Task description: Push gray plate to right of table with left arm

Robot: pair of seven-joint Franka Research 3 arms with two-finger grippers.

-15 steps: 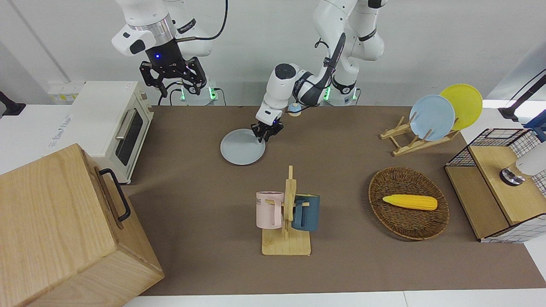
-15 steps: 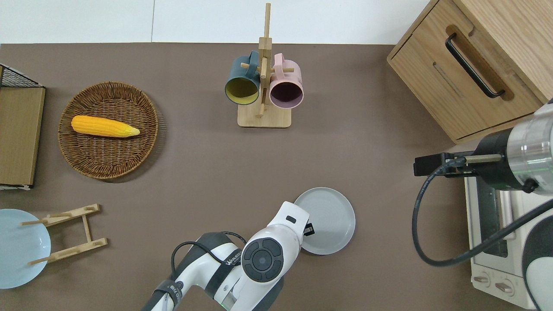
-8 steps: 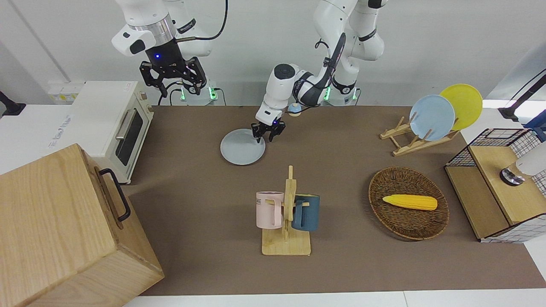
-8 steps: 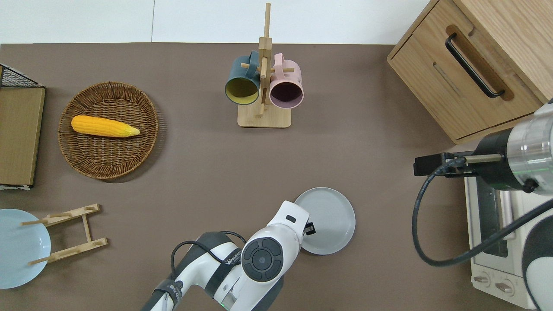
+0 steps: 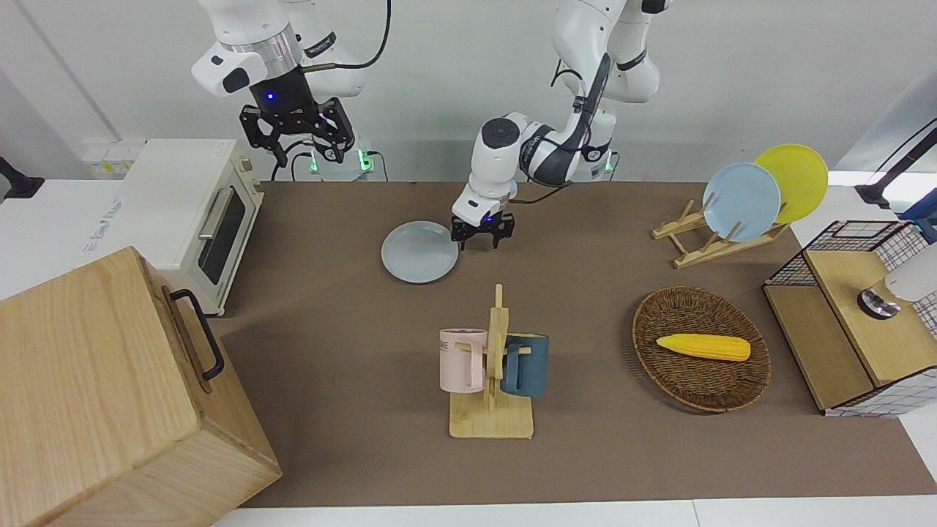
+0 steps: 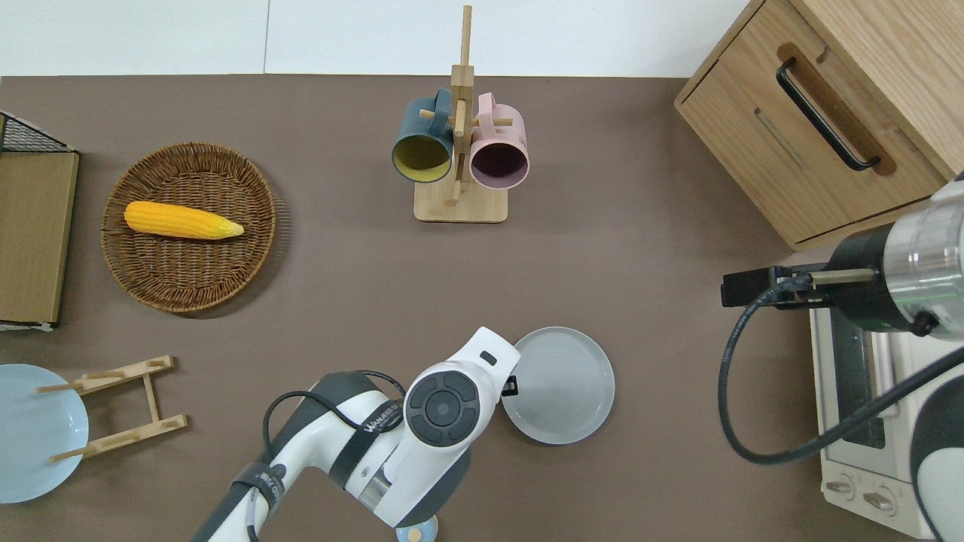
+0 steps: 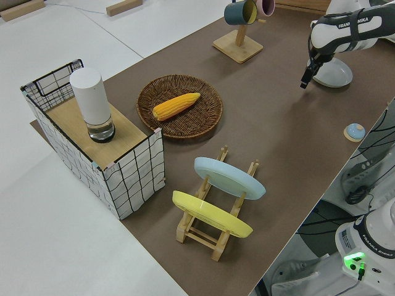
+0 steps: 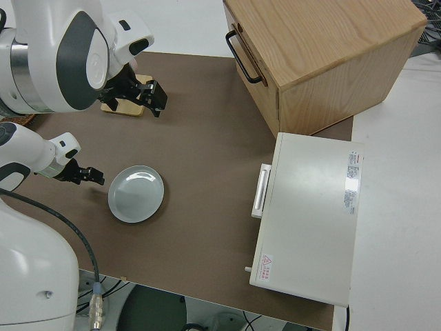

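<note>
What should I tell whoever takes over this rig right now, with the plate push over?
Left gripper: open, holding nothing, low beside the gray plate at its rim on the left arm's side. The right side view shows a small gap between them.
Right gripper: open, arm parked.
The plate lies flat on the table, nearer to the robots than the mug rack, with bare table between it and the toaster oven.
Done: the plate is pushed, and the gripper has let go and is backing away.
Left: leave the plate where it is and draw the left arm back.
</note>
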